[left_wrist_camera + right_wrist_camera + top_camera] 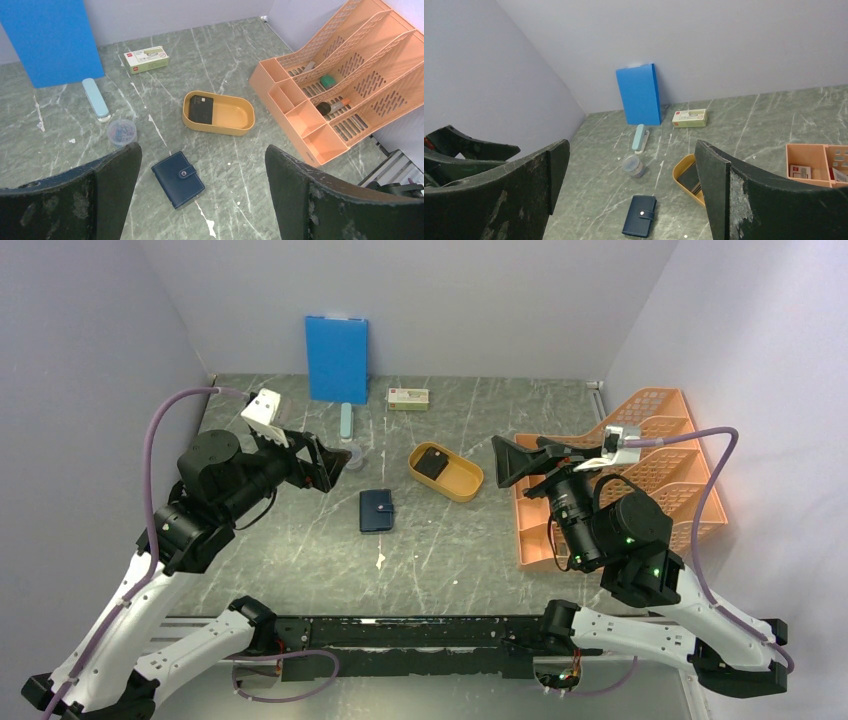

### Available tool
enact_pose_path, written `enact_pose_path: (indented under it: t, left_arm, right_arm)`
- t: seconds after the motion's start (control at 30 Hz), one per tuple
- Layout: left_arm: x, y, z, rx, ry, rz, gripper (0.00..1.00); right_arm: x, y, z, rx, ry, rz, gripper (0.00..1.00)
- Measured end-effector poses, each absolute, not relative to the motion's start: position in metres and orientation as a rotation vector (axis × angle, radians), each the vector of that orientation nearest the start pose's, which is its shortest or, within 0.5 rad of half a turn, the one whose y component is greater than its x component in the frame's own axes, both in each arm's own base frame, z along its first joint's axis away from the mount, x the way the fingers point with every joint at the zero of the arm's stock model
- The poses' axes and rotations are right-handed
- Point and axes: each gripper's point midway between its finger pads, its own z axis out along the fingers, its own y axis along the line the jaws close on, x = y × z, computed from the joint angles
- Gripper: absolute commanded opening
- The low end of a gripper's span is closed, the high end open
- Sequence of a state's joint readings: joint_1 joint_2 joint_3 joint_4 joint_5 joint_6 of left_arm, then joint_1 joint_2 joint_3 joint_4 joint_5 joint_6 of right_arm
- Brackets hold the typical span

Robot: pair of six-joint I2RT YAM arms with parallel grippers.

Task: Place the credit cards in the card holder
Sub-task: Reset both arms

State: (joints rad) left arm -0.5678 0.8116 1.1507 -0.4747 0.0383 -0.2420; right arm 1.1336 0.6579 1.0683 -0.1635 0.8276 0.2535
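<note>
The dark navy card holder (377, 510) lies shut on the table, its snap tab fastened; it also shows in the left wrist view (178, 178) and the right wrist view (639, 215). Dark credit cards (432, 463) lie stacked in the left end of a yellow oval tray (462, 483), also seen in the left wrist view (200, 108) and partly in the right wrist view (690, 176). My left gripper (335, 465) is open and empty, held above the table left of the holder. My right gripper (510, 462) is open and empty, held right of the tray.
A bright blue board (336, 358) leans on the back wall. A light blue stapler (346, 420), a small clear jar (356, 454) and a small box (408, 398) stand near it. An orange desk organizer (640, 465) fills the right side.
</note>
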Motion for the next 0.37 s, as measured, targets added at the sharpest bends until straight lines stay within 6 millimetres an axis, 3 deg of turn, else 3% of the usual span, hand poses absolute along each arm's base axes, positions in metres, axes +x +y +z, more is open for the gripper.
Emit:
enact_pose_path:
  t: [0.37]
  left_arm:
    - [0.2360,-0.1704,0.3692,0.312,1.720,-0.631,0.97]
  right_arm:
    - [0.2002,0.1413,0.4403,0.105,1.419,0.612,1.00]
